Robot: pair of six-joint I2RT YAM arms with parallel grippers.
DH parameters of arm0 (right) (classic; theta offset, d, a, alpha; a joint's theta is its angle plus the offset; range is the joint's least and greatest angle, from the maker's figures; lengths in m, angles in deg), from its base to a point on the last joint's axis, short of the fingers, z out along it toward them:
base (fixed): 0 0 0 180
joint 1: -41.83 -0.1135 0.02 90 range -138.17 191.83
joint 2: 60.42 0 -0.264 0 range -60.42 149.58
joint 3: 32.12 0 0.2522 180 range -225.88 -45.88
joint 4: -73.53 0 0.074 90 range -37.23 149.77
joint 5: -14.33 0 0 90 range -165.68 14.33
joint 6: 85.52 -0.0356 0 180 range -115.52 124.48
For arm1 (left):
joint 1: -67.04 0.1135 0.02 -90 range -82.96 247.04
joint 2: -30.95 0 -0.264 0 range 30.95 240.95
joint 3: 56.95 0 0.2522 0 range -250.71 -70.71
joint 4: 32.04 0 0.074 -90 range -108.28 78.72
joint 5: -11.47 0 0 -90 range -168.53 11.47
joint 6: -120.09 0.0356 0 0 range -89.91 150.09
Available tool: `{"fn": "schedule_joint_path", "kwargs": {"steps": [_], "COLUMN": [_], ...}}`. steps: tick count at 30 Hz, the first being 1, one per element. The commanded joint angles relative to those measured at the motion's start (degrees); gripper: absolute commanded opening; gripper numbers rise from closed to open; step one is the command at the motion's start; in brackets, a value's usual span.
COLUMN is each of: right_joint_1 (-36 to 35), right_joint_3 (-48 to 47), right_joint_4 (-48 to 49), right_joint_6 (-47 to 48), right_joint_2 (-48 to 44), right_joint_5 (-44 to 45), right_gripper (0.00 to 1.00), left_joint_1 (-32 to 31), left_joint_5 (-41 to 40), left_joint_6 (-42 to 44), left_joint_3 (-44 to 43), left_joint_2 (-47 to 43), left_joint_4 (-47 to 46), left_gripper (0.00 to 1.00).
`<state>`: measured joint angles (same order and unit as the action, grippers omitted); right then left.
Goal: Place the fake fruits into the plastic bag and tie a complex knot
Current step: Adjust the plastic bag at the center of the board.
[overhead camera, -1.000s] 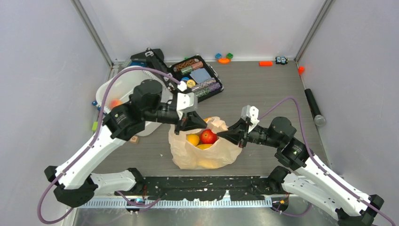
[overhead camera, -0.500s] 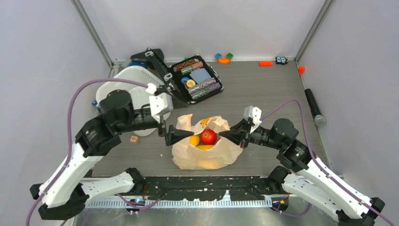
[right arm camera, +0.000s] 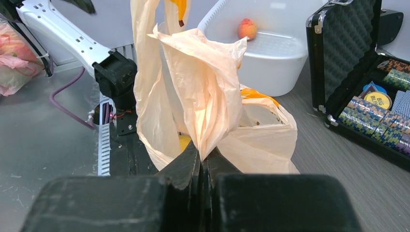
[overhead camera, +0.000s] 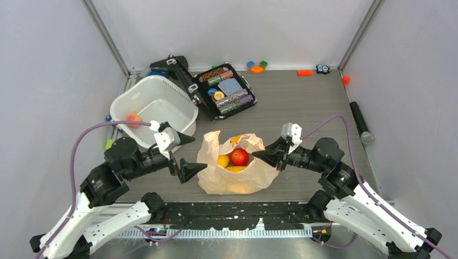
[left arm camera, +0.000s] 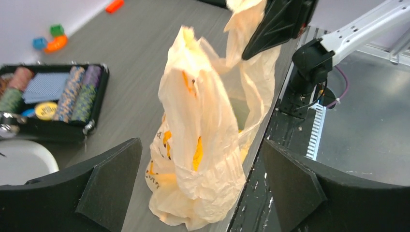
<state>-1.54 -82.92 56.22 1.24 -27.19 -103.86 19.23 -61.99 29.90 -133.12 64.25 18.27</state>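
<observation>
The pale peach plastic bag (overhead camera: 232,175) stands near the table's front edge, its mouth open upward. Inside it lie a red apple (overhead camera: 239,157) and yellow fake fruits (overhead camera: 222,160). My right gripper (overhead camera: 258,156) is shut on the bag's right-hand rim, and the film bunches up out of its jaws (right arm camera: 202,157). My left gripper (overhead camera: 187,155) hangs open just left of the bag, touching nothing; in the left wrist view the bag (left arm camera: 203,145) shows between its spread fingers. A small orange fruit (overhead camera: 133,118) lies in the white tub.
The white tub (overhead camera: 178,102) stands at the back left. Beside it lies an open black case of poker chips (overhead camera: 227,89). Small toy blocks (overhead camera: 257,66) line the back wall, and a black cylinder (overhead camera: 360,123) lies at the right edge.
My left gripper opened, let go of the bag's left side and drew back to the left and nearer. The right gripper kept its hold and barely moved.
</observation>
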Motion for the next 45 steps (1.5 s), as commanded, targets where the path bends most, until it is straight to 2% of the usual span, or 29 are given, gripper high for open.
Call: {"fn": "schedule_joint_path", "kwargs": {"steps": [1,7,15,20,24,28,30,36,45], "right_joint_1": [0.12,0.05,0.05,0.06,0.05,0.05,0.08,0.09,-0.17], "right_joint_3": [0.33,0.19,-0.02,-0.29,-0.63,-1.42,-1.83,-4.12,-7.21], "right_joint_4": [3.27,3.29,3.29,3.29,2.76,1.16,0.48,-0.60,-2.89], "right_joint_6": [-0.95,-1.46,-1.59,-1.50,-1.41,-0.90,-0.93,-2.62,-4.32], "right_joint_2": [-0.99,-1.22,-1.39,-0.74,-0.22,0.22,0.74,3.54,8.79], "right_joint_5": [-0.74,-1.64,-2.27,-2.93,-3.47,-4.06,-5.68,-13.10,-18.90], "right_gripper": [0.05,0.05,0.05,0.05,0.05,0.05,0.05,0.05,0.05], "left_joint_1": [0.76,2.32,7.63,9.20,9.27,9.26,9.28,9.21,5.25], "left_joint_5": [-1.45,1.62,8.32,14.02,19.85,24.11,25.41,30.93,30.16], "left_joint_6": [-6.10,-8.70,-12.65,-16.23,-16.83,-15.83,-14.11,-6.10,4.91], "left_joint_3": [5.53,8.22,12.32,13.67,11.95,8.92,6.34,-3.67,-13.53], "left_joint_2": [-1.40,0.82,2.05,4.26,8.50,11.90,14.38,24.19,34.96], "left_joint_4": [-8.37,-13.57,-19.96,-24.64,-23.76,-21.50,-18.40,-4.66,11.63], "left_gripper": [0.99,0.96,0.75,0.71,0.47,0.12,0.00,0.00,0.00]}}
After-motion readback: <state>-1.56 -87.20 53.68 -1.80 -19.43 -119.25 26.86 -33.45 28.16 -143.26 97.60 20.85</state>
